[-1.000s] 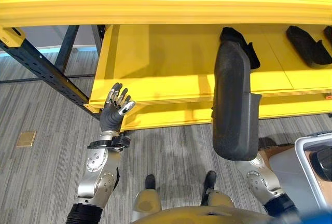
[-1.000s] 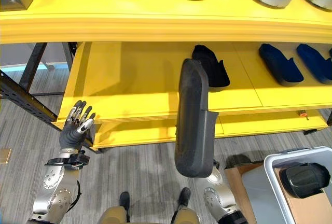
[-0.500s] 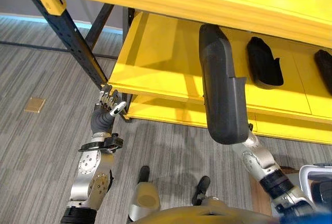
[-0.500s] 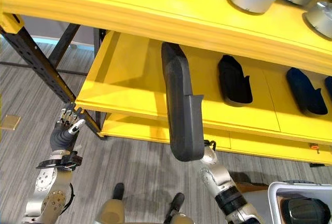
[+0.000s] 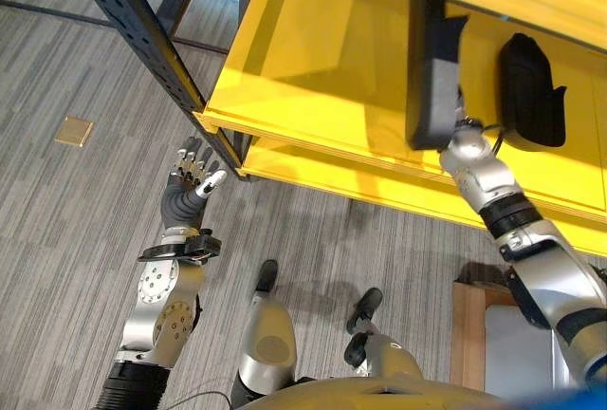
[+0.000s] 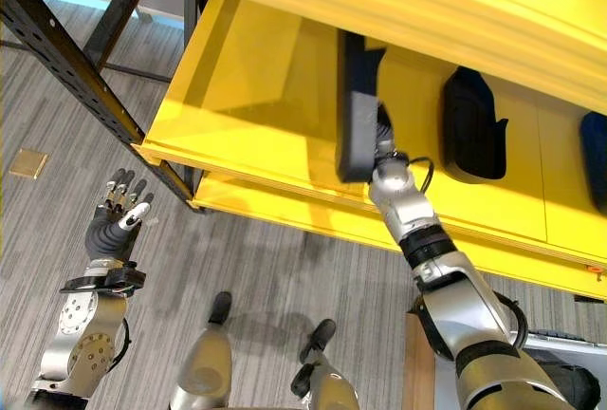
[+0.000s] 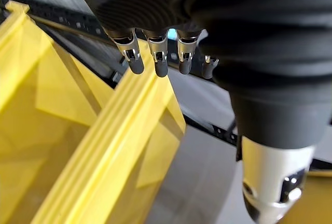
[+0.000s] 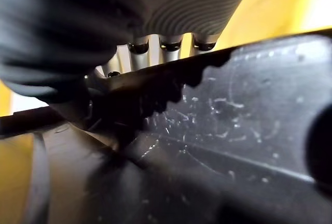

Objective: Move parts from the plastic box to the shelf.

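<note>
The bright yellow flat-boarded metal shelf (image 5: 313,68) spans the upper half of the left eye view, carried at upper left by a dark perforated steel upright (image 5: 142,26). Grey striped carpet floor (image 5: 76,239) takes the lower left.

On the middle yellow board, at upper centre, I hold the long dark grey moulded plastic part (image 5: 432,73), its far end reaching in under the tier above. To its right a second, shorter black moulded part (image 5: 531,92) already lies on the same board, near but apart.

My right hand (image 6: 382,140) meets the near end of the long part at centre right. In the right wrist view my fingers (image 8: 161,45) curl over its serrated edge, so I judge the grasp closed round it.

My left hand (image 5: 190,182) hangs at lower left, just below the shelf corner, fingers straight and spread, holding nothing.

Step in hand: placing. The part appears over or on the board; I cannot tell whether it rests. The next move calls for lowering it flat, then uncurling my fingers.

The plastic box is cut off at the lower right edge and hard to make out.
</note>
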### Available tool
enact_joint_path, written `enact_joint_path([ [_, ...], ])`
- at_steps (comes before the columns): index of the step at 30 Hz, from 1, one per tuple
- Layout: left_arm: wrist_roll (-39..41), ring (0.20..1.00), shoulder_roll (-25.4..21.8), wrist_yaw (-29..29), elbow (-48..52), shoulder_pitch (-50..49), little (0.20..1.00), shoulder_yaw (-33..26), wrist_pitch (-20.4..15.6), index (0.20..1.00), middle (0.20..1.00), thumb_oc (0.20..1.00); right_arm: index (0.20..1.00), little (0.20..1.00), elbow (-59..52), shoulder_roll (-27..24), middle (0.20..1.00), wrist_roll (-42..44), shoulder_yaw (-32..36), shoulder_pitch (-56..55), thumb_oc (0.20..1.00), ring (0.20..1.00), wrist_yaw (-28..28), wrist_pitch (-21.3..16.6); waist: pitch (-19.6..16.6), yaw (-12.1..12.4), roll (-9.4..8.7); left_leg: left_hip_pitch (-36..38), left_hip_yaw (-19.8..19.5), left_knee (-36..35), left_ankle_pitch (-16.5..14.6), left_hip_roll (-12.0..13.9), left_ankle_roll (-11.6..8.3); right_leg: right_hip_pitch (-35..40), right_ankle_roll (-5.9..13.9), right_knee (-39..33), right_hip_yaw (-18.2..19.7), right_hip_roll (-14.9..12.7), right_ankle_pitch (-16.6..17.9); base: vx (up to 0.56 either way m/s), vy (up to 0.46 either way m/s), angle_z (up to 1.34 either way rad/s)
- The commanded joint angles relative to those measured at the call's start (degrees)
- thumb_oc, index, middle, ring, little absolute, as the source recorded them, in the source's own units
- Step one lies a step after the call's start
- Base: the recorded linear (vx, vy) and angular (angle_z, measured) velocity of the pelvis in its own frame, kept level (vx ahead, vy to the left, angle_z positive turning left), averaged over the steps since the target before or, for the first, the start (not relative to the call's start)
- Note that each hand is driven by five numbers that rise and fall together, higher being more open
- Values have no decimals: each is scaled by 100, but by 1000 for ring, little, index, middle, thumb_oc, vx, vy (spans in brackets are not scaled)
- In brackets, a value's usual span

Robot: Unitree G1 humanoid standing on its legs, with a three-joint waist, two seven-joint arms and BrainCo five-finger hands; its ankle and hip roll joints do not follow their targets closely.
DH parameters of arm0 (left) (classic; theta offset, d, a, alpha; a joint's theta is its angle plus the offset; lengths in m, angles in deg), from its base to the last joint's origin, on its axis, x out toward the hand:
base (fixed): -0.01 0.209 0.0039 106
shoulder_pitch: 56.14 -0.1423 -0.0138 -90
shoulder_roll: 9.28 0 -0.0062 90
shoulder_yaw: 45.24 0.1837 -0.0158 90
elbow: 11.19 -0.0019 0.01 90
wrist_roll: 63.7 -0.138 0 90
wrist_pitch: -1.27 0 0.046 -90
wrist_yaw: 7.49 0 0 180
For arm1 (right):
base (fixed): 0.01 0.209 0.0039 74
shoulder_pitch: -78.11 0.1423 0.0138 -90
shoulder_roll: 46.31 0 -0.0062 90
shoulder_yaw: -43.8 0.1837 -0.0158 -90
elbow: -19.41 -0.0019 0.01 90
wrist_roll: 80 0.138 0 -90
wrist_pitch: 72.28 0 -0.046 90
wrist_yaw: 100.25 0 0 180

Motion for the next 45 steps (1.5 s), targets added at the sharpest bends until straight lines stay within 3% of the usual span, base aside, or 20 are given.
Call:
enact_joint_path([
  [1, 82, 1000, -361, 48, 681, -232, 1000, 145, -358, 1000, 1000, 1000, 200, 200, 27, -287, 200, 369, -12, 642, 200, 200, 208, -475, -285, 43, 119, -413, 33, -333, 577, 60, 192, 241, 359, 860, 20, -368, -697, -53, 15, 1],
  [4, 116, 1000, -465, 45, 723, -144, 1000, 248, -399, 1000, 1000, 1000, 200, 200, 588, -499, 200, -2, -297, 1406, 200, 200, 365, -433, -102, 36, 228, -611, 33, -189, 583, 49, 202, 39, 341, 1017, 45, -396, -725, -87, 41, -1],
  [9, 199, 1000, -641, 61, 820, 393, 1000, 797, -560, 1000, 1000, 1000, 200, 200, 1909, -573, 200, 496, -450, 2676, 200, 200, 545, -605, 254, 60, 538, -1243, -95, 416, 477, -45, 219, -513, 290, 1666, 57, -513, -890, -108, 41, 8],
  [11, 228, 1000, -684, 77, 794, 574, 1000, 1033, -610, 1000, 1000, 1000, 200, 200, 2429, -834, 200, 733, -514, 3039, 200, 200, 550, -656, 371, 82, 691, -1610, -143, 758, 382, -98, 200, -844, 266, 2038, 90, -576, -1030, -44, 18, 9],
  [12, 237, 1000, -680, 82, 771, 596, 1000, 1080, -608, 1000, 1000, 1000, 200, 200, 2504, -855, 200, 768, -546, 3082, 200, 200, 523, -651, 378, 76, 707, -1605, -174, 819, 233, -93, 159, -880, 307, 2155, 147, -576, -1166, 29, -1, 13],
  [19, 307, 1000, -620, 83, 669, 880, 1000, 1466, -611, 1000, 1000, 1000, 200, 200, 3111, -1227, 200, 612, -827, 3423, 200, 200, 545, -570, 450, 54, 873, -2007, -221, 1188, 105, -144, 152, -1307, 283, 2557, 231, -647, -1347, 3, 0, 4],
  [34, 268, 1000, -616, 48, 591, 1100, 1000, 1630, -744, 1000, 1000, 1000, 200, 200, 3462, -1723, 200, -445, -1551, 3712, 200, 200, 571, -428, 431, 15, 946, -2156, -241, 1204, 112, -205, 156, -1437, 295, 2573, 238, -671, -1353, 1, 2, -1],
  [45, 283, 1000, -570, -28, 573, 1160, 1000, 1643, -796, 1000, 1000, 1000, 200, 200, 3720, -1760, 200, -252, -1468, 3820, 200, 200, 628, -438, 449, 45, 955, -2211, -288, 1207, 109, -228, 150, -1423, 291, 2571, 210, -653, -1382, 3, -2, 1],
])
